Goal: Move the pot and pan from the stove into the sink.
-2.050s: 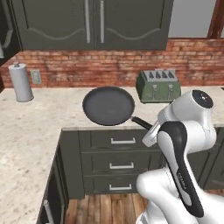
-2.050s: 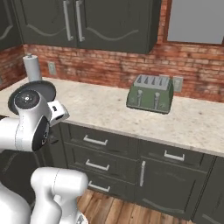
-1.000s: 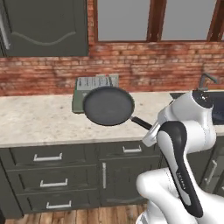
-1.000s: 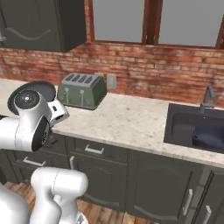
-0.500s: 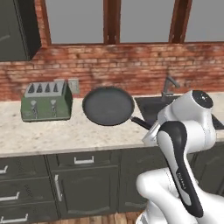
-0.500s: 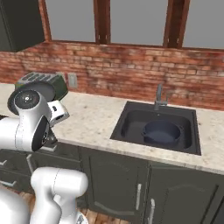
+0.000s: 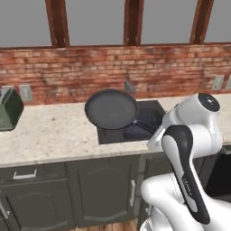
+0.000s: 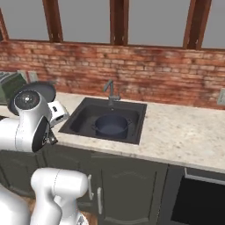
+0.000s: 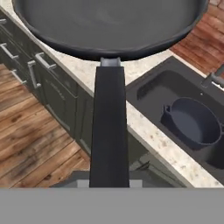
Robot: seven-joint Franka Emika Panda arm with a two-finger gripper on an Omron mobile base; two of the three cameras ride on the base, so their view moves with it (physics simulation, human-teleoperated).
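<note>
Gripper (image 9: 109, 183) clamped on the long handle of the pan (image 7: 111, 108), at the handle's near end, though fingertips themselves hidden under the handle in the hand view. Carried level above the counter (image 7: 54, 135), handle running straight back toward the hand, bowl farthest out. Hangs over the left edge of the sink (image 8: 83, 118) in the left base view; in the hand view basin lies off to one side of the handle line, so a sideways swing across the rim judged necessary before lowering. Already inside the basin: the pot (image 8: 111, 125), near the front side; free floor beside it looks tight for the pan, contact likely. Pale speckled stone around; green toaster (image 7: 9, 108) far left; brick wall (image 8: 167, 83) and windows behind.
</note>
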